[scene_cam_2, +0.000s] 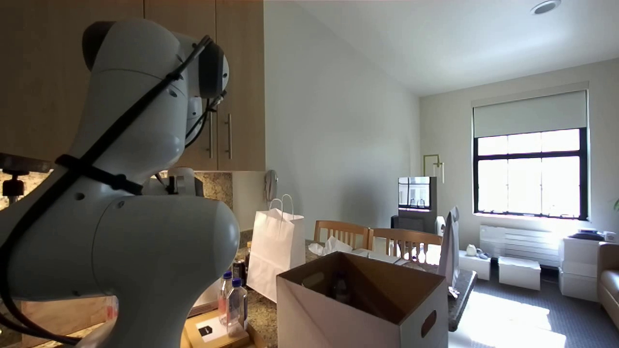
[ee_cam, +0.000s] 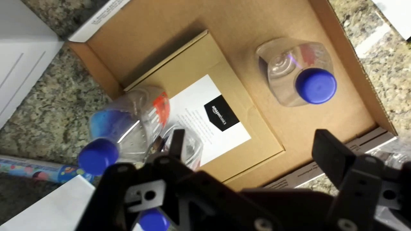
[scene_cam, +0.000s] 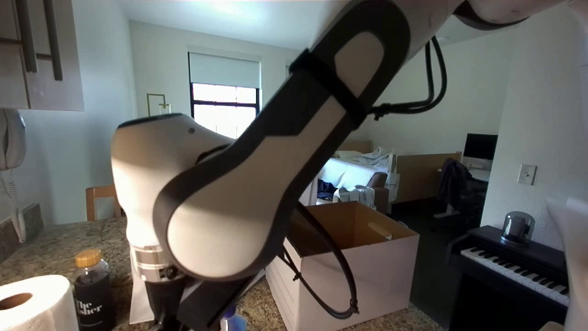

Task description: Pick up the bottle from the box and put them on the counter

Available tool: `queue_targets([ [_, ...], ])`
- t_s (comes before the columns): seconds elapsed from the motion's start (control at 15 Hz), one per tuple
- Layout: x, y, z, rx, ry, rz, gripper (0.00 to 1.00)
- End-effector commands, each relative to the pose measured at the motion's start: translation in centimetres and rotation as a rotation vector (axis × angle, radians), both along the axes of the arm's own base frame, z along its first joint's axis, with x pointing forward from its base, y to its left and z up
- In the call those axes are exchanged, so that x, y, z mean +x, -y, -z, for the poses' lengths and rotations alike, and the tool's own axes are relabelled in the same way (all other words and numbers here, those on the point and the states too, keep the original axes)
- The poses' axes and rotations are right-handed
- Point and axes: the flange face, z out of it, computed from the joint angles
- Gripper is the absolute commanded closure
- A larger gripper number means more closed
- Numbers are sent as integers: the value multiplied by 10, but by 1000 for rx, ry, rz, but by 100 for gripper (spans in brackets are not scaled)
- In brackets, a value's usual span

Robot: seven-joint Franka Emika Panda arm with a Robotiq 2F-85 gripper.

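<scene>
Bottle (ee_cam: pixel 293 73), squarish clear plastic capped in blue, stands at our wrist view's two o'clock inside a shallow cardboard tray (ee_cam: pixel 352 64), alongside a flat labelled package (ee_cam: pixel 242 110). We see the gripper (ee_cam: pixel 253 146) between four and seven o'clock, its jaws wide apart.

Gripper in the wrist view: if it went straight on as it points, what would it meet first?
Probably the flat cardboard package below the gripper. One finger overlaps a clear bottle there, though, and depth is unclear, so it might brush that first.
</scene>
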Motion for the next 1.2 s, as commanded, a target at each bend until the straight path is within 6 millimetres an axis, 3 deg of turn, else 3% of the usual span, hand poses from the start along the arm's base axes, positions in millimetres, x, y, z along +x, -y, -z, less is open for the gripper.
queue_targets([
  [0.0, 9, 28, -47, -36, 55, 47, 0],
  [0.33, 55, 81, -119, -104, 79, 167, 0],
  [0.67, 131, 174, -192, -151, 3, 329, 0],
  [0.93, 181, 235, -222, -107, -44, 415, 0],
  [1.13, 204, 262, -239, -42, -85, 446, 0],
])
